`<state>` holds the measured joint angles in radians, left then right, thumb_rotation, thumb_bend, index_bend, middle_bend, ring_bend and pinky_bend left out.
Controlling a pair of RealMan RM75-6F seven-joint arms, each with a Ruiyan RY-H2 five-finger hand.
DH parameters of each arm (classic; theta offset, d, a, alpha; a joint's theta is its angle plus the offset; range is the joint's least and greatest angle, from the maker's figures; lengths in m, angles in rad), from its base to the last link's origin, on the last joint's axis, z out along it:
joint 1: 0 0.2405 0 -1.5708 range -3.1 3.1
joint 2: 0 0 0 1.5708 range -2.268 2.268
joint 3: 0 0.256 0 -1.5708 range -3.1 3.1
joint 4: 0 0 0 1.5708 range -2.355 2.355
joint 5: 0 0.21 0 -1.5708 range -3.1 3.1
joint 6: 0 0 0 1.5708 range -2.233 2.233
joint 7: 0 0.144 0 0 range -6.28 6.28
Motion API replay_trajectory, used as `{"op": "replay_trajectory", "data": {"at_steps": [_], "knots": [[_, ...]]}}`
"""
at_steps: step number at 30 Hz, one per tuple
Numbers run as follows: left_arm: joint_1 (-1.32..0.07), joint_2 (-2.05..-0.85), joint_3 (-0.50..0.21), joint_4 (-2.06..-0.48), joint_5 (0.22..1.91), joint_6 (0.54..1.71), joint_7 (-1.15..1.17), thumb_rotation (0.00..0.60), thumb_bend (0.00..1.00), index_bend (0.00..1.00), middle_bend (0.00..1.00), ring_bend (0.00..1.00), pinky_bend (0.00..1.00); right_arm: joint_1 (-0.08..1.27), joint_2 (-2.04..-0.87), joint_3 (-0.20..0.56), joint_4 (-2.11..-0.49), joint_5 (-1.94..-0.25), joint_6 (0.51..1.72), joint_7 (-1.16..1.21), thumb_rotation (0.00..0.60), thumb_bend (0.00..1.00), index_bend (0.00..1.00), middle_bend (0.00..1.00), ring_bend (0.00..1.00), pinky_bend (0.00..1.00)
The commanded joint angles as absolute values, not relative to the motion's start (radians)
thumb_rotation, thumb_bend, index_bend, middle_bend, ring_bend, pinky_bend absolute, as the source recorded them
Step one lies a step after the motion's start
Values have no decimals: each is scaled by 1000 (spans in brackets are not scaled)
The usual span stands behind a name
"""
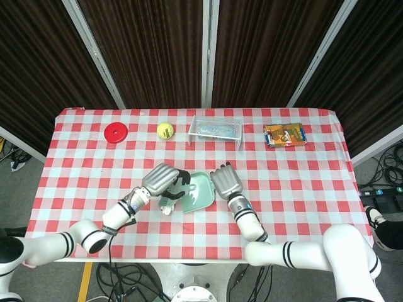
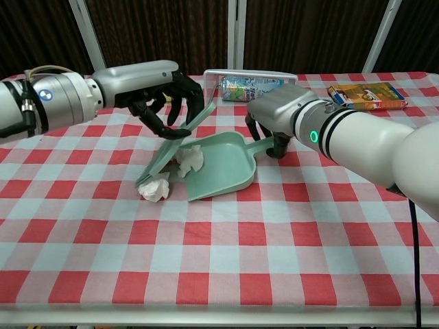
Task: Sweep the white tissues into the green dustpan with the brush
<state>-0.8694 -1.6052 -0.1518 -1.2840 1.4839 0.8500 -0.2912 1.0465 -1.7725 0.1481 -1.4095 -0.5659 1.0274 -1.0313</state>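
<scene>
My left hand point(image 2: 161, 92) point(image 1: 165, 179) grips the pale green brush point(image 2: 167, 154), whose head slants down to the cloth just left of the green dustpan point(image 2: 223, 168) point(image 1: 203, 194). One white tissue point(image 2: 190, 160) lies at the dustpan's open lip, against the brush. A second tissue point(image 2: 155, 188) point(image 1: 165, 208) sits on the cloth below the brush head, outside the pan. My right hand point(image 2: 281, 116) point(image 1: 227, 183) holds the dustpan's handle at its right end.
At the table's far edge are a red disc point(image 1: 116, 132), a tennis ball point(image 1: 165, 130), a clear stand with a can point(image 1: 215, 129) and a colourful box point(image 1: 284, 134). Red-and-white checked cloth point(image 2: 219, 267) covers the table.
</scene>
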Motion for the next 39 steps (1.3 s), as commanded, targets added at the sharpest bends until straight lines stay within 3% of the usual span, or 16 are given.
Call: {"op": "replay_trajectory", "data": {"at_steps": [1,8,16,24,39], "knots": [[-874,-1577,-154,-1319,1488,854,-348,600,454,502,517,578,829,1044,-1772,150,-1397,-582,1002,-1000,600,465,600,573,323,267],[-810,-1494,-139,-1396,1443,911,-303,600,458,502,517,578,827,1054,-1762,142,-1369,-614,954,-971,600,470,605,574,324,254],[-705,-1451,-74,-1520,1376,968,-203,600,467,503,515,578,827,1062,-1756,130,-1365,-618,941,-965,600,470,606,574,324,251],[-680,-1548,-98,-1529,1324,1021,-87,600,469,502,514,579,827,1070,-1767,124,-1362,-608,944,-972,600,470,608,574,323,249],[-775,-1725,-197,-1416,1290,962,-56,600,476,502,514,570,827,1083,-1767,132,-1378,-587,940,-960,600,470,620,576,328,248]]}}
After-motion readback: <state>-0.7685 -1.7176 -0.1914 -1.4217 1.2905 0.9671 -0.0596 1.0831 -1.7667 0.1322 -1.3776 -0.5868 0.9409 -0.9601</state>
